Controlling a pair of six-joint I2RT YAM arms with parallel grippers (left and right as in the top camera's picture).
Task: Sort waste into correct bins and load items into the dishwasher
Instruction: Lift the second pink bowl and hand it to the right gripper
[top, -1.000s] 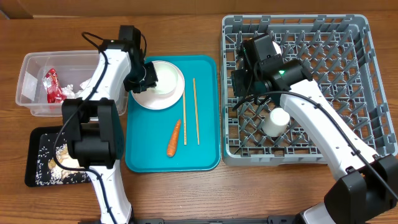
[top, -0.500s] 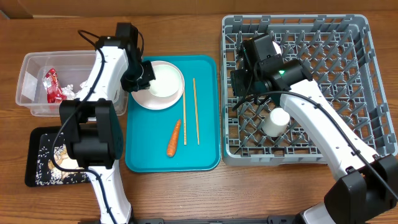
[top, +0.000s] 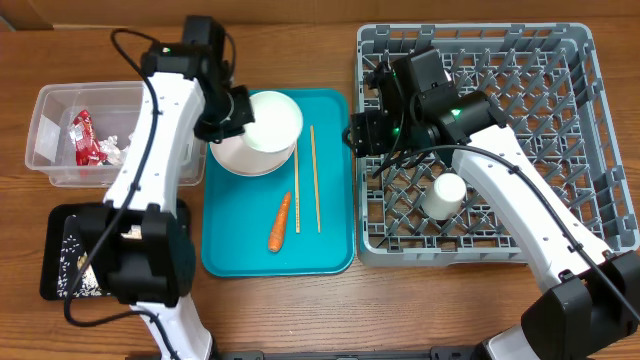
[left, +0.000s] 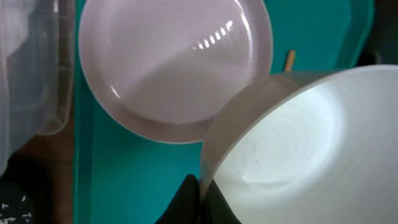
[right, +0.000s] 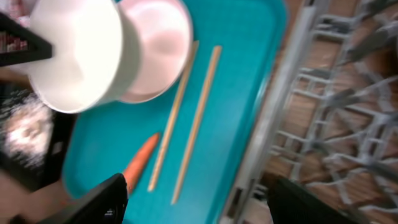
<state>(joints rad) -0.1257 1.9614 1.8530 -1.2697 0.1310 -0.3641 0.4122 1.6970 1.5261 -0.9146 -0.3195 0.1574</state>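
The print on the red wrapper in the clear tub is too small for me to read.

My left fingers are clenched on the rim of the white bowl, one inside the wall and one outside. The bowl hangs mouth up over the far right part of the plate, which lies flat at the far left of the teal tray. Whether bowl and plate touch I cannot tell.

My right fingers are spread wide and grasp nothing (they hang at the left wall of the rack, just right of the tray's edge). The bowl is well to their left.

The chopsticks lie side by side on the tray, a little apart, their long axis running front to back, between the plate and my right fingers. The carrot lies just left of them, nearly the same way but slightly slanted, thin tip toward the plate and thick end toward the tray's front edge.

A small white cup is in the rack's front half. The black tray sits on the worktop at the front left.
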